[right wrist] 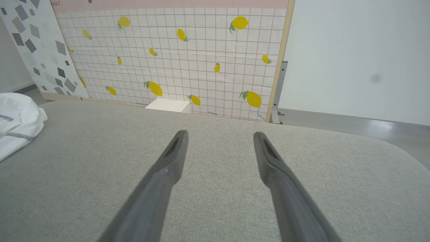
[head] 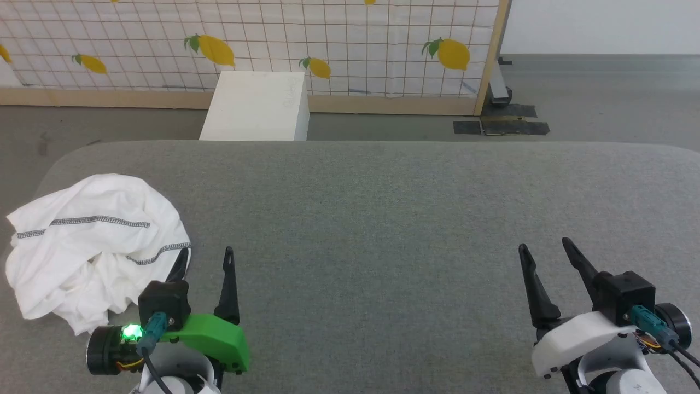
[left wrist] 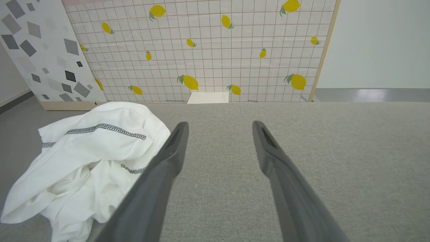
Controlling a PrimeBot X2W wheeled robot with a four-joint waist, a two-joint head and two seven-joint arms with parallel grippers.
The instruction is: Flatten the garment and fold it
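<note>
In the head view the garment [head: 93,241] lies in a crumpled heap at the left of the frame, on the left end of the grey counter [head: 383,219]. Its two dark stitch lines run roughly left to right, but bunched like this it shows no clear long axis. The left hand [head: 206,254] sits at lower left with its fingers spread and empty. The garment's right edge is just beside its left finger, possibly touching. The right hand [head: 544,243] sits at lower right, also spread and empty, well apart from the cloth, with bare counter between. The left arm is plainly the nearer, and I judge the first reach to be leftward and slightly up the frame. A white box [head: 254,106] stands on the floor beyond the counter, against the lemon screen [head: 350,44]. It shows no opening, so I cannot tell whether anything is inside.

In the left wrist view the garment [left wrist: 90,158] takes up the lower left, and its edge runs behind the left finger of the left hand [left wrist: 220,123]. Nothing lies between the fingers.

In the right wrist view a bit of the garment [right wrist: 16,117] shows at the left edge of the frame. The right hand [right wrist: 218,132] points over bare counter, parted and holding nothing.
</note>
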